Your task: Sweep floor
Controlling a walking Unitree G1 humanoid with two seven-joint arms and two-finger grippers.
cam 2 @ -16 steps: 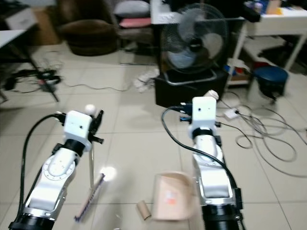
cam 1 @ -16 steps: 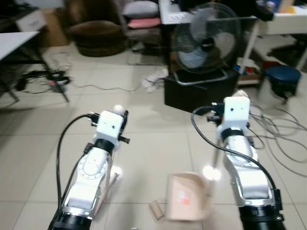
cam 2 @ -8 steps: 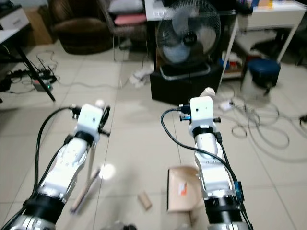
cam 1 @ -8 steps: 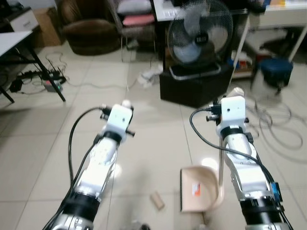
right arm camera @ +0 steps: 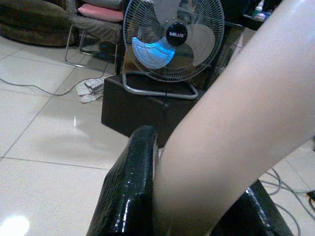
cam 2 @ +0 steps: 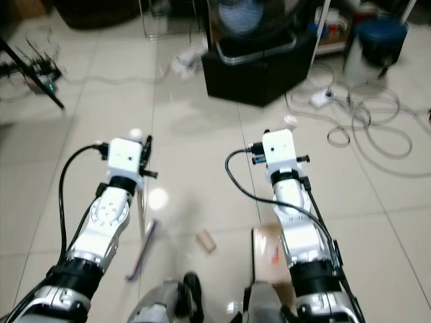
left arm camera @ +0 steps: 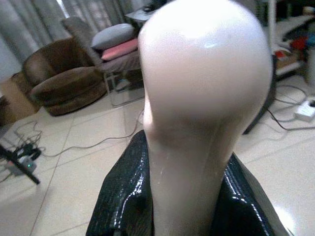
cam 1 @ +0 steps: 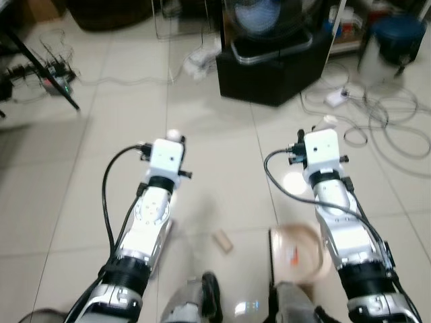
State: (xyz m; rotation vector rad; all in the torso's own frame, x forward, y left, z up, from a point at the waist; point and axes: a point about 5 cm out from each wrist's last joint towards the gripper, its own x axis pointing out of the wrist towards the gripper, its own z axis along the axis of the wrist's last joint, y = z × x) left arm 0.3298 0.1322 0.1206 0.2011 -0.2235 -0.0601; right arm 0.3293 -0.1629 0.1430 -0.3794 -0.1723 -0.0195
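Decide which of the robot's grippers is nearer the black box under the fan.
Right. The right gripper lies just short of the black box and slightly to its right; the left gripper sits farther back and to its left.

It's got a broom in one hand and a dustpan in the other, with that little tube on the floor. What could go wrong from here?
Three things, I'd guess. The cardboard tube lies apart from the dustpan, so a hard stroke of the broom might roll it past. The loose cables on the right could catch a foot. The robot's own feet stand near the tube and could kick it.
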